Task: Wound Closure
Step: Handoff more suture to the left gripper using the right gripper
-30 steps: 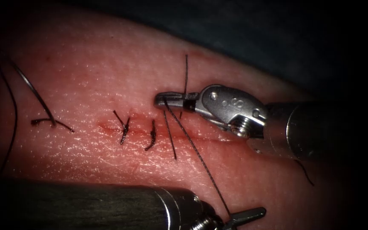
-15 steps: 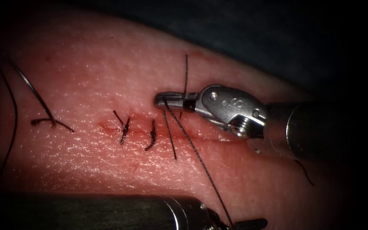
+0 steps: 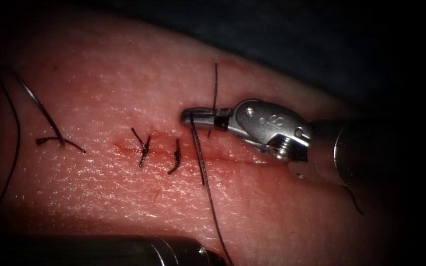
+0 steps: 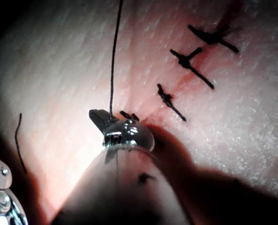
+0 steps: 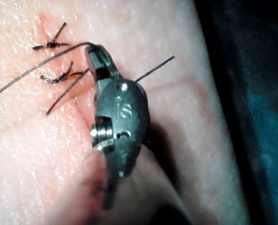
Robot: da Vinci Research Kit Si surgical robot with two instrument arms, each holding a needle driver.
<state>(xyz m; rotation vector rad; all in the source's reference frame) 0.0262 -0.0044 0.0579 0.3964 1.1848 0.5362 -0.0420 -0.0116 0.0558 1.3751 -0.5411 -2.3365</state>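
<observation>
My right tool (image 3: 193, 116) lies across the right part of the cut (image 3: 232, 158), jaws shut on the dark thread (image 3: 208, 192). From its tip (image 5: 94, 54) the strand runs down to my left tool (image 4: 103, 119), whose jaws are shut on the same thread (image 4: 113, 61). The left tool's shaft (image 3: 173, 253) lies along the picture's lower edge. A short thread end (image 3: 215, 83) stands up behind the right jaws. The curved grey needle (image 3: 40, 108) lies on the tissue far to the left of the cut, held by neither tool.
Two tied stitches (image 3: 144, 148) (image 3: 175, 156) cross the cut to the left of the right tool, and another knot (image 3: 50, 140) sits by the needle. A long thread loop (image 3: 16, 123) trails at the far left. The tissue's far edge (image 3: 272, 74) drops to dark cloth.
The left tool's jaws closed on the thread and drew down and left out of the endoscope's lower edge. The strand swung from slanting to nearly upright. The right tool barely moved.
</observation>
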